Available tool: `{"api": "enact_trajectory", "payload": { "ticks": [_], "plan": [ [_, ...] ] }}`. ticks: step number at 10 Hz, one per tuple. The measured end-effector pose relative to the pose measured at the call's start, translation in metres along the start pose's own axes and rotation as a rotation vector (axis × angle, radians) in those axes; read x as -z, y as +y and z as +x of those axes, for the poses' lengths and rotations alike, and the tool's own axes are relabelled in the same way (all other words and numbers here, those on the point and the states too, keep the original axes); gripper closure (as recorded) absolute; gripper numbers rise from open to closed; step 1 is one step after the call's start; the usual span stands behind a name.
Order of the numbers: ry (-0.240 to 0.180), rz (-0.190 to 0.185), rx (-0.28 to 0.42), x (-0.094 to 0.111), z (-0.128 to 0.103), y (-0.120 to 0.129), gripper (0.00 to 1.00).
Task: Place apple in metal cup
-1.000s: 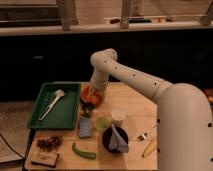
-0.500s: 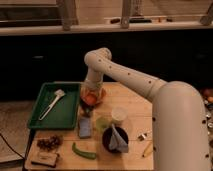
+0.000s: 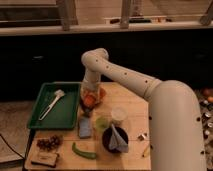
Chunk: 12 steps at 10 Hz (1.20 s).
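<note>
Camera view shows the gripper (image 3: 90, 99) pointing down over the far left corner of the counter (image 3: 135, 107), just beside the right wall of the green tray (image 3: 37, 117). An orange-red blob sits right at its tip, and I take that for the apple (image 3: 88, 100). The orange bowl (image 3: 102, 93) lies just under it, toward the far edge. The gripper is partly open, but I cannot tell whether it has hold of the apple or only hangs over it.

A dull dark shape on the near side of the gripper, between it and the blue packet (image 3: 85, 128), looks like the metal cup (image 3: 88, 113), though I am not certain.

The step in hand, as I judge it, is getting the apple out of the bowl into that cup. Doing it well calls for:
- a firm, centred hold before any lift, since a round fruit rolls out of a skewed grip
- a straight rise clear of the bowl's rim
- a short move toward the near edge, ending square over the cup's mouth
- a low release, because the apple looks about as wide as the mouth and could bounce off the rim

2 wrong targets stand near the middle of the counter: the pale green cup (image 3: 102, 123) and the white cup (image 3: 119, 115).
</note>
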Motion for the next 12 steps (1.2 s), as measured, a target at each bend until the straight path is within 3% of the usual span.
{"api": "enact_trajectory", "payload": {
  "ticks": [1, 4, 12],
  "plan": [
    [-0.004, -0.002, 0.005, -0.0007, -0.0004, -0.0014, 0.49],
    [-0.008, -0.005, 0.008, 0.0, 0.0012, -0.0005, 0.22],
    [-0.015, -0.007, 0.012, 0.0021, 0.004, -0.0026, 0.2]
  ]
}}
